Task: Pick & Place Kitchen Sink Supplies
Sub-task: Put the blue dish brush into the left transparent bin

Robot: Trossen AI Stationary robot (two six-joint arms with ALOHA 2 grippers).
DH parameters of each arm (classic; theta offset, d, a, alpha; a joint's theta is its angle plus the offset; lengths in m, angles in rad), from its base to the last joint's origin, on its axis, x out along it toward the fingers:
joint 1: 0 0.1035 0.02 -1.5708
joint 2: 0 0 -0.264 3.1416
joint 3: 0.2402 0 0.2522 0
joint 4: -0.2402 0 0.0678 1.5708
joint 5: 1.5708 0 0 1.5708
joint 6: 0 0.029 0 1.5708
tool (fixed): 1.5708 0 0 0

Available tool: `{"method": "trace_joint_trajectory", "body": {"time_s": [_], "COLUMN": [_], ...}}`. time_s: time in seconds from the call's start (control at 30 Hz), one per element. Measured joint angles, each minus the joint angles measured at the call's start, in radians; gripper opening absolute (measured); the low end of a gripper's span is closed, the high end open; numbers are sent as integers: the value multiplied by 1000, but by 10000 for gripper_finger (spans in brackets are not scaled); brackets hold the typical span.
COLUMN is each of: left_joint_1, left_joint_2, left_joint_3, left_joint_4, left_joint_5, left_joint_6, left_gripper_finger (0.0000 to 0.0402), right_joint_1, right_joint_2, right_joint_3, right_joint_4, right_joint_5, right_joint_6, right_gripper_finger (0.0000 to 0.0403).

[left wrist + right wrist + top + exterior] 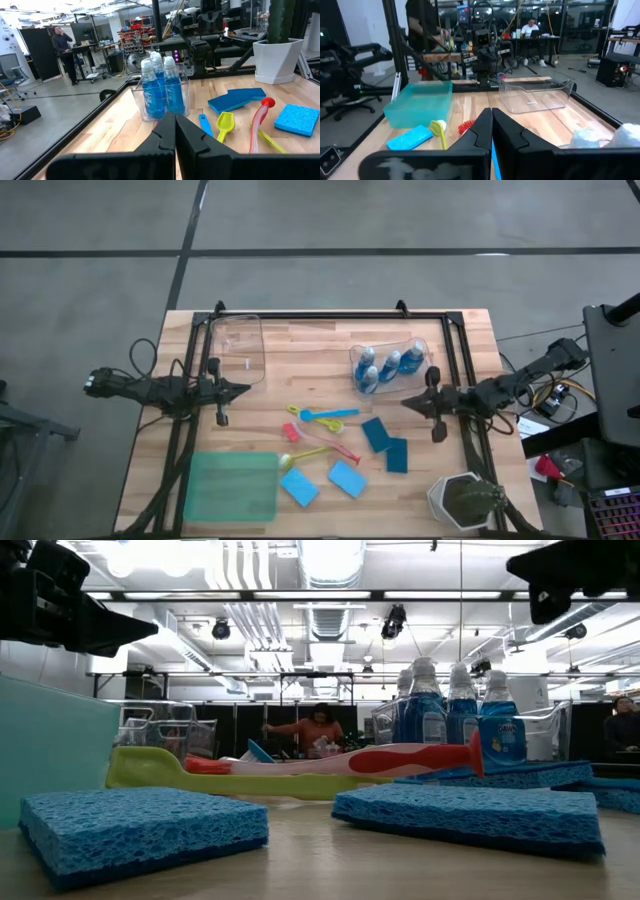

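Your left gripper point(238, 389) hovers at the left side of the pale wooden desk point(320, 340), fingers pressed together and holding nothing, just beside the empty clear plastic bin point(237, 348). Your right gripper point(408, 404) hangs at the right side, fingers likewise closed and empty, just below the second clear bin point(424, 352), in which the small blue bottles with pale caps point(388, 366) stand. Between the two grippers the thin blue brush point(333, 414), the yellow-green brush point(303, 454) and the pink brush point(336, 446) lie scattered mid-desk. Two dark teal sponges point(386, 444) sit near the right gripper; two light blue flat sponges point(323, 483) lie nearer the front edge. The translucent green tray point(232, 487) sits at the front left, the white faceted pot with a plant point(464, 501) at the front right.
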Motion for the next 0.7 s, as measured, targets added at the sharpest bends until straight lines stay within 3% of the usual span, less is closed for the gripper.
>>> {"method": "trace_joint_trajectory", "body": {"time_s": [0.3, 0.7], "left_joint_1": [0, 0], "left_joint_2": [0, 0], "left_joint_3": [0, 0], "left_joint_4": [0, 0], "left_joint_5": [0, 0], "left_joint_6": [0, 0], "left_gripper_finger": [0, 0], "right_joint_1": [0, 0], "right_joint_2": [-142, -188], "right_joint_3": [-102, -167], "right_joint_4": [1, -2], "right_joint_5": [0, 2], "right_joint_6": [-18, -21], "right_gripper_finger": [8, 9]}}
